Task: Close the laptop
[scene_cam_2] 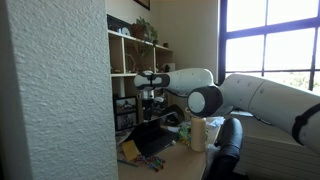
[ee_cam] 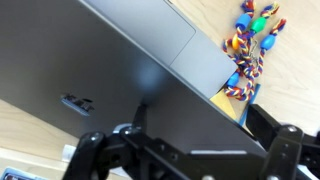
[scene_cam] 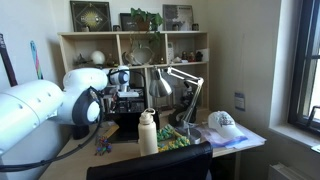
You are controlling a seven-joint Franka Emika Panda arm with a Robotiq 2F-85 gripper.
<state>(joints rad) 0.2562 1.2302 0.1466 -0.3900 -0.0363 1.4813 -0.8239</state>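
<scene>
The thin black laptop [scene_cam: 124, 128] stands open on the desk in front of the shelf; it also shows in an exterior view [scene_cam_2: 150, 139]. In the wrist view its dark lid [ee_cam: 90, 60] fills most of the picture, with the grey base and trackpad beyond it. My gripper [scene_cam: 127, 101] hangs just above the lid's top edge, as an exterior view [scene_cam_2: 150, 99] also shows. In the wrist view the two fingers [ee_cam: 200, 125] stand wide apart, and the lid's surface runs between them. I cannot tell whether they touch it.
A white water bottle [scene_cam: 148, 133] stands in front of the laptop, with a black chair back [scene_cam: 150, 166] nearer still. A silver desk lamp [scene_cam: 185, 80] and a white cap [scene_cam: 225, 122] are beside it. A coloured rope toy [ee_cam: 250, 45] lies by the laptop's base. A wooden shelf [scene_cam: 130, 45] stands behind.
</scene>
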